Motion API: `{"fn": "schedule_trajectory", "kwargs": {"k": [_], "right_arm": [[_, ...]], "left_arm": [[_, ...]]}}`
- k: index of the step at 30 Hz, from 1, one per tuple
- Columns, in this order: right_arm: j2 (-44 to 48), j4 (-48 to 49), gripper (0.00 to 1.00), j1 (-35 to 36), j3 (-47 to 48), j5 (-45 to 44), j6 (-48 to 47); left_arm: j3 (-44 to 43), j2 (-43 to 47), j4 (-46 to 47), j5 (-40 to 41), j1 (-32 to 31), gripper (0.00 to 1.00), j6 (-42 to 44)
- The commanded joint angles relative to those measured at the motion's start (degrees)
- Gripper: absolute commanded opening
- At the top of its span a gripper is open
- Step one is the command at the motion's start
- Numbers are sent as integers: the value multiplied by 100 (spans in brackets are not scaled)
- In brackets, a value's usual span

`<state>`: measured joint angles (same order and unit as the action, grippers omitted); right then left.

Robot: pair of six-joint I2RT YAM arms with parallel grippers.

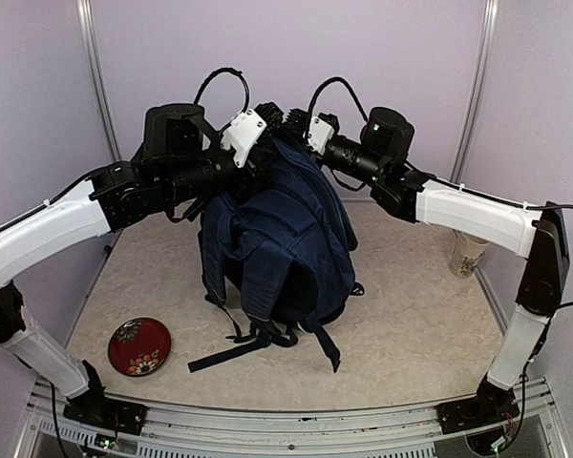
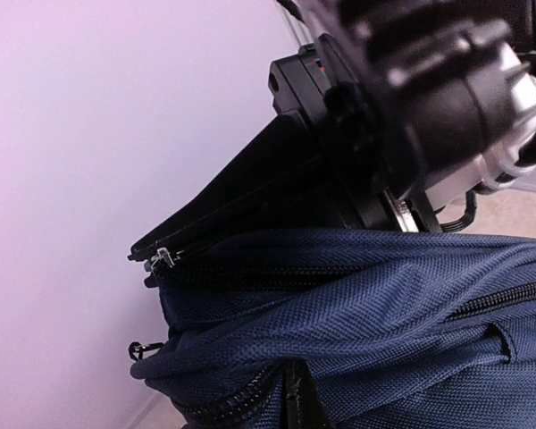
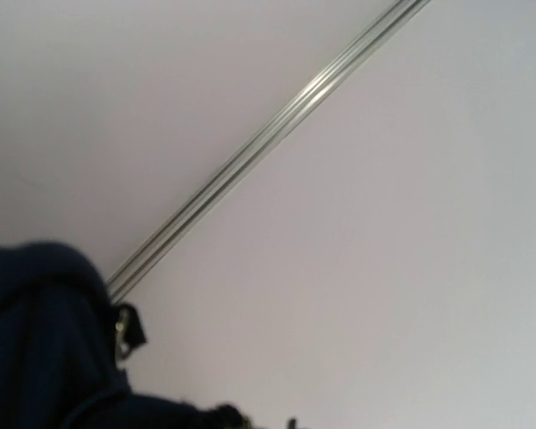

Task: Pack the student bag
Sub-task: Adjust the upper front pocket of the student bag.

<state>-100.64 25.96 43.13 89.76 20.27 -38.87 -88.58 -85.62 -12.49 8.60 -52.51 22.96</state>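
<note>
Standing upright, the student bag [image 1: 286, 239] has, at its top, the left gripper [image 2: 154, 253] pinched on its zip pull [image 2: 165, 257] and the right gripper [image 1: 285, 129] closed, hold unclear.

Overhead camera first: I'm high up behind the arm bases, looking down and forward over the whole table [image 1: 411, 324] to the back wall [image 1: 286, 48], with the backpack [image 1: 286, 239] at mid-distance. Left wrist camera now: I'm jammed right against the backpack's top, looking along its zipper [image 2: 250, 273] toward the wall. Right wrist camera: tilted up at wall and a metal rail [image 3: 268, 134], a scrap of backpack fabric lower left. All three share the backpack's top.
</note>
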Motion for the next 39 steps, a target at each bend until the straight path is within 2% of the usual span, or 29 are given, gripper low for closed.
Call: {"fn": "schedule_trajectory", "kwargs": {"k": [1,5,8,9,12,15,17,19,23,27,31,34,37,39], "right_arm": [[462,1409,0,149,620,-131,-24],[1242,1361,0,221,-822,688,-424],[1904,1600,0,601,-2306,426,-880],[2100,1802,3,777,-2828,201,-963],[2575,2216,28,1288,-4150,-509,-861],[2973,2614,52,1814,-5118,-1193,-555],[3324,2619,60,2060,-5531,-1641,-225],[3802,2338,62,2111,-5844,-1774,470],[5039,802,65,2105,-5895,-1736,1729],[5659,-1326,67,1955,-4836,-1851,3021],[5246,-3023,68,1850,-3698,-2098,4414],[4644,-4022,72,1621,-3058,-1701,5421],[4268,-4162,75,1236,-2929,-806,6068],[4134,-3984,78,1035,-2949,-510,6191]], "left_arm": [[-153,292,1128,1729,-479,0,1621],[1123,731,1943,2424,-972,0,2090],[2095,931,2068,2007,-894,0,1432],[2373,943,2074,1840,-840,0,1080],[3069,906,2134,1310,-852,0,358],[3504,884,2247,921,-1019,0,29],[3676,872,2230,773,-1136,0,-91],[3822,870,2180,644,-1217,0,-161],[4031,971,1941,392,-1519,0,7],[4044,958,1593,141,-1871,0,259],[3943,829,1572,425,-1972,0,93],[3818,716,1567,468,-1969,0,49],[3648,571,1438,581,-1968,0,29],[3636,546,1408,534,-1973,0,29]]}}
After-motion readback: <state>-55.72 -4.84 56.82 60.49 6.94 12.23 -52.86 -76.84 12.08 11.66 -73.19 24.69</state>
